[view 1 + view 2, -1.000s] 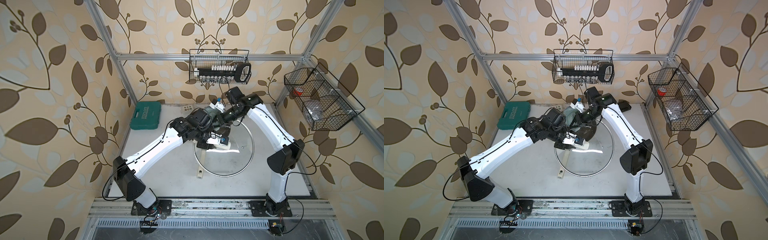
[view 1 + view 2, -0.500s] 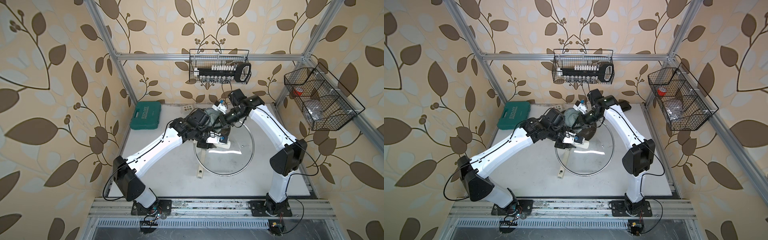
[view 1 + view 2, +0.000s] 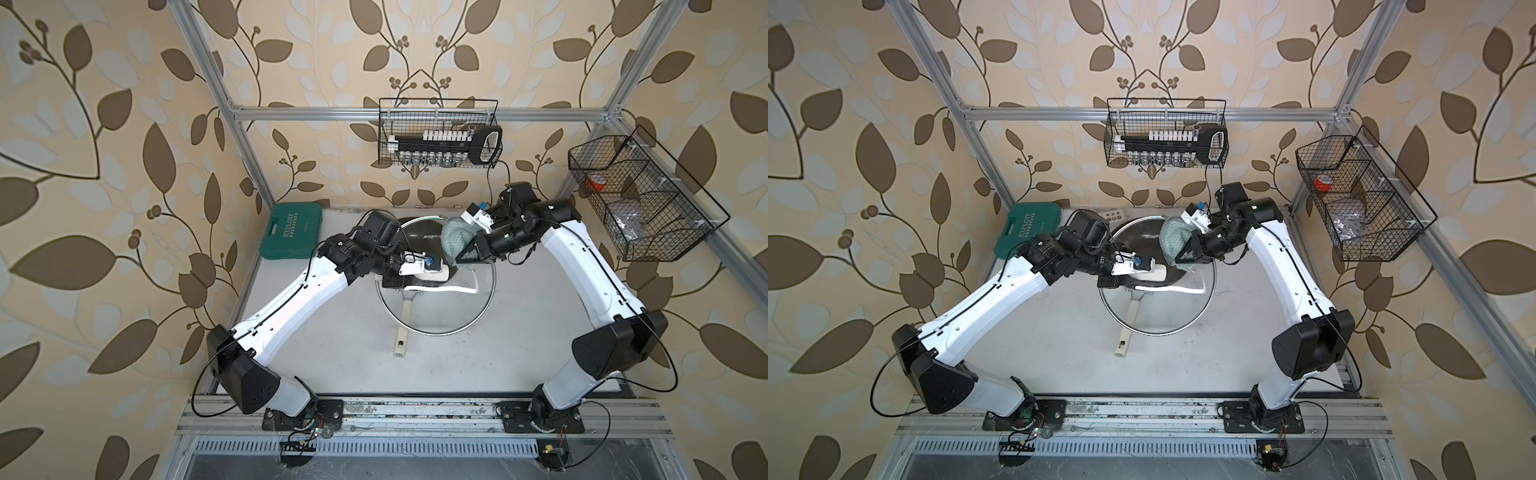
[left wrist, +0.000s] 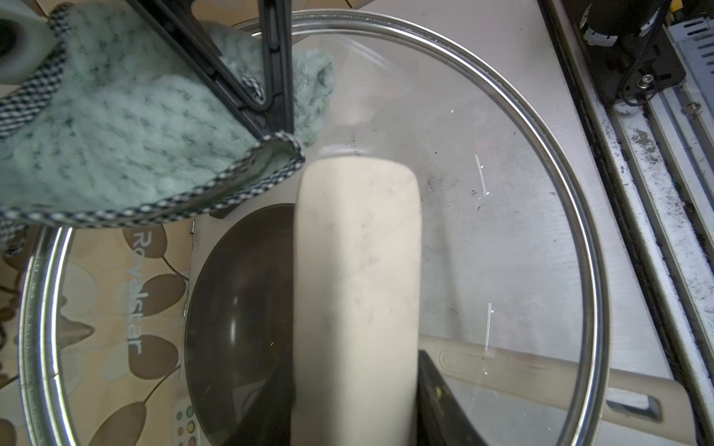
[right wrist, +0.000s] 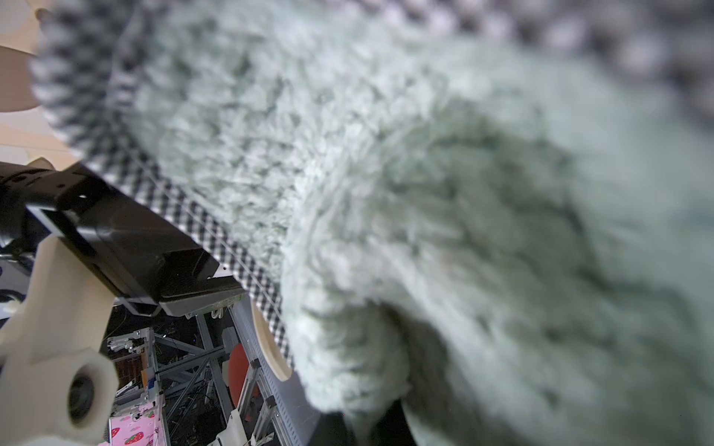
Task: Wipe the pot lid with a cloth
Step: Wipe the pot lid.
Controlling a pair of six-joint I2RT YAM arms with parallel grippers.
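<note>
The pot lid [image 3: 449, 311] [image 3: 1163, 311] is clear glass with a metal rim. It hangs tilted over a dark frying pan [image 3: 419, 237]. My left gripper [image 3: 419, 276] [image 4: 355, 405] is shut on its cream bar handle [image 4: 355, 270]. My right gripper [image 3: 461, 258] [image 3: 1181, 258] is shut on the grey-green cloth [image 3: 455, 241] [image 5: 386, 193]. It holds the cloth at the lid's far edge, close to the end of the handle. In the left wrist view the cloth [image 4: 116, 135] lies against the glass [image 4: 483, 251]. The cloth hides the right jaws in the right wrist view.
The pan's cream handle [image 3: 403, 328] points toward the front under the lid. A green tool case [image 3: 292, 228] lies at the back left. One wire basket [image 3: 438, 137] hangs on the back wall, and a second basket [image 3: 640, 199] on the right frame.
My right arm has swung rightward, carrying the cloth to the right along the far part of the lid. The left arm and the lid have moved a little back and to the left.
</note>
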